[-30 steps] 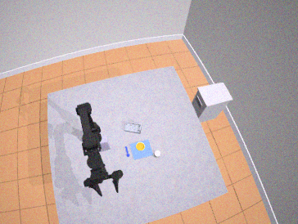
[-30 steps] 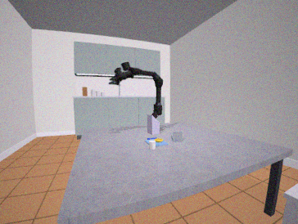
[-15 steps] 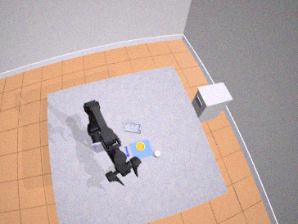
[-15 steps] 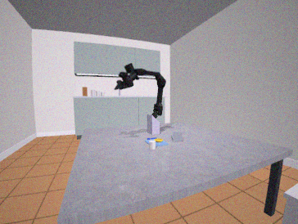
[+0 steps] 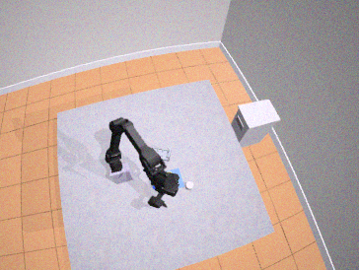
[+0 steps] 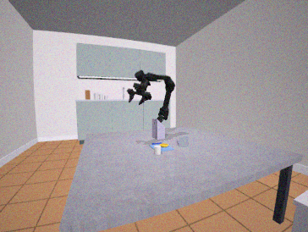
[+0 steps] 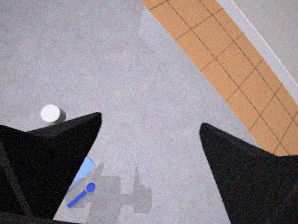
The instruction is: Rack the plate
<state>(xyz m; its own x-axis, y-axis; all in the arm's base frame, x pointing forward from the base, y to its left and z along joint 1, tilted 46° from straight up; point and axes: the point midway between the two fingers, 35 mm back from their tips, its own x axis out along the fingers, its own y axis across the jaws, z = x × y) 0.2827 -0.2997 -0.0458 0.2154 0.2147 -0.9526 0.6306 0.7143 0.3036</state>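
Hanging high above the grey tabletop, the tool stands with its fingers spread wide and nothing between them. Only the exterior view shows that height: the black arm rises from a pale block base at frame centre and arches leftward, well above everything on the tabletop. From the top view the same arm covers most of a blue mat near the middle of the frame, so the plate cannot be made out there; the exterior view shows a yellow plate lying flat on that mat, just behind a small white cup. The dish rack shows as a pale wire shape just upper right of the arm in the top view, and as a faint box right of the mat in the exterior view. The wrist view catches the cup at left, outside the two dark fingers, a corner of the mat and a blue utensil at lower left, with orange floor tiles at upper right.
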